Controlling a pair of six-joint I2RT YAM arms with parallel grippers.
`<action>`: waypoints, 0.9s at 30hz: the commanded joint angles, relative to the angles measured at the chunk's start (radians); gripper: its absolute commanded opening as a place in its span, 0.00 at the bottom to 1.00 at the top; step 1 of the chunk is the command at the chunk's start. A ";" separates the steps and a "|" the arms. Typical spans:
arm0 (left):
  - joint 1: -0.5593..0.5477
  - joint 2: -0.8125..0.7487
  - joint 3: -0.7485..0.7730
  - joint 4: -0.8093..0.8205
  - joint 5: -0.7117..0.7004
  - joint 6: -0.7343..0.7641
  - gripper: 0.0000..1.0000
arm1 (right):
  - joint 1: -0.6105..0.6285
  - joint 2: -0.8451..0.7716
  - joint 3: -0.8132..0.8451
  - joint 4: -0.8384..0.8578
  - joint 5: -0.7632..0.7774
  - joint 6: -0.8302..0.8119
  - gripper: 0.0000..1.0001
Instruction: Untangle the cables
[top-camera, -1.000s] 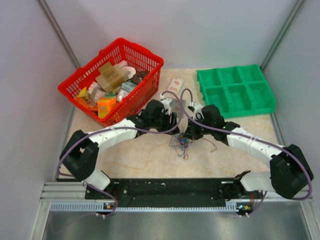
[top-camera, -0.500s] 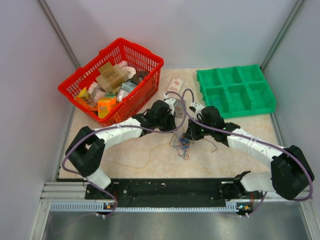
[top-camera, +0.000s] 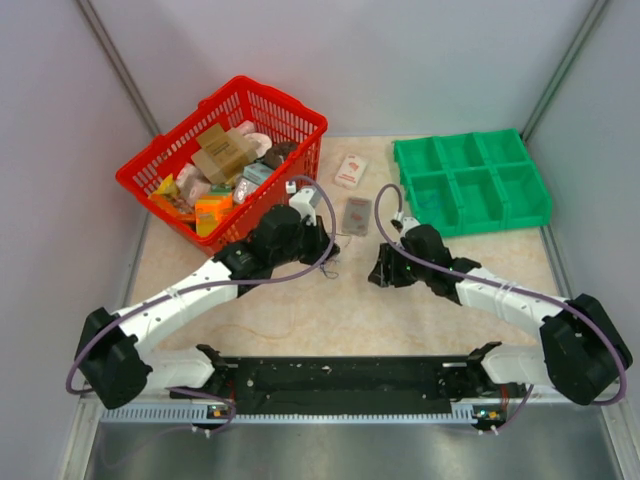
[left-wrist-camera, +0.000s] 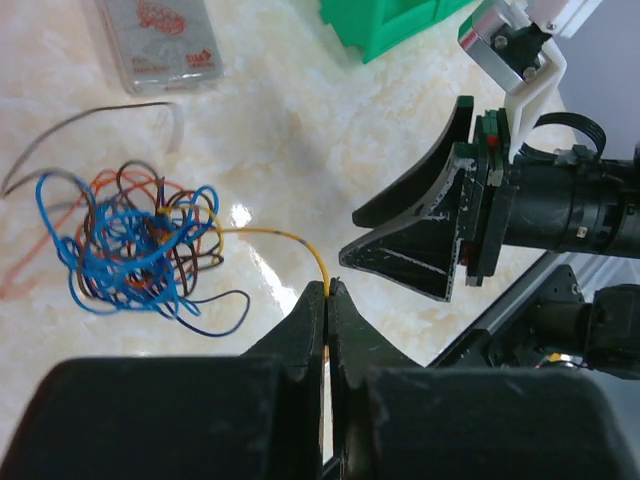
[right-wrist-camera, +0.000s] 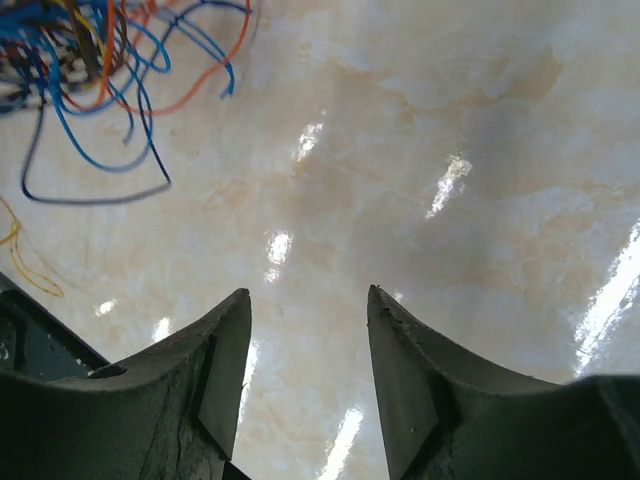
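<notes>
L arm: left gripper (left-wrist-camera: 328, 292) pinched tight on one yellow-orange strand (left-wrist-camera: 275, 236), nothing else in the jaws. In the wrist view the strand arcs up & left from the pinch into the cables (left-wrist-camera: 130, 250), a blue/red/black knot hanging in the air (left-wrist-camera: 290, 120), near the fingertips but apart from them. Strand's long axis thus runs pinch to knot; pulling back along it, away from the knot, looks the way to draw it free. R arm: right gripper (right-wrist-camera: 305, 300) parted, empty, over bare tabletop. Knot sits far upper-left in its view, ahead & off to one side, not btwn fingers. R prob. needed to pin it, else the whole clump may drag.
</notes>
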 joint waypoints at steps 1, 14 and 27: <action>-0.001 -0.065 -0.004 -0.021 0.042 -0.034 0.00 | 0.008 -0.050 -0.010 0.166 -0.073 0.047 0.51; -0.003 -0.058 0.047 -0.091 0.120 -0.049 0.00 | -0.053 -0.018 -0.033 0.361 -0.428 0.127 0.56; -0.003 -0.075 0.038 -0.068 0.187 -0.128 0.00 | 0.134 0.105 0.043 0.440 -0.118 0.162 0.56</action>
